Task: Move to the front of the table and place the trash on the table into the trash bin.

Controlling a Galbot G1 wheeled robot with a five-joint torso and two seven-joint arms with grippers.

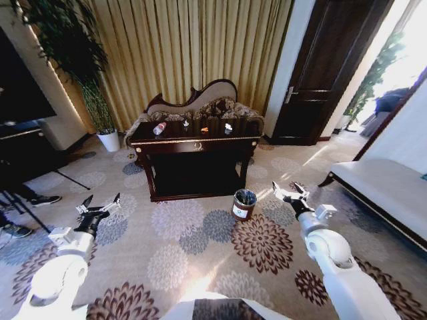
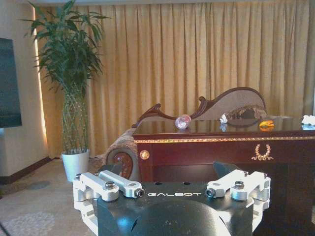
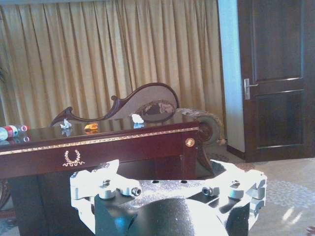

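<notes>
Patterned carpet is separating my base from the table (image 1: 195, 148), which is standing ahead against the curtains and sofa. On its top, from my left to my right, are lying the clear plastic bottle (image 1: 159, 128), a small dark-and-white piece (image 1: 186, 124), an orange scrap (image 1: 204, 130) and a crumpled white scrap (image 1: 228, 127). I am holding the left gripper (image 1: 100, 205) and right gripper (image 1: 289, 192) a little above table height, jaws spread open and holding nothing, both well short of the trash. The trash bin (image 1: 243, 205) is sitting on the floor off the table's right front corner, nearer my right arm. The bottle's long axis is running roughly along the table, angled toward the back.
</notes>
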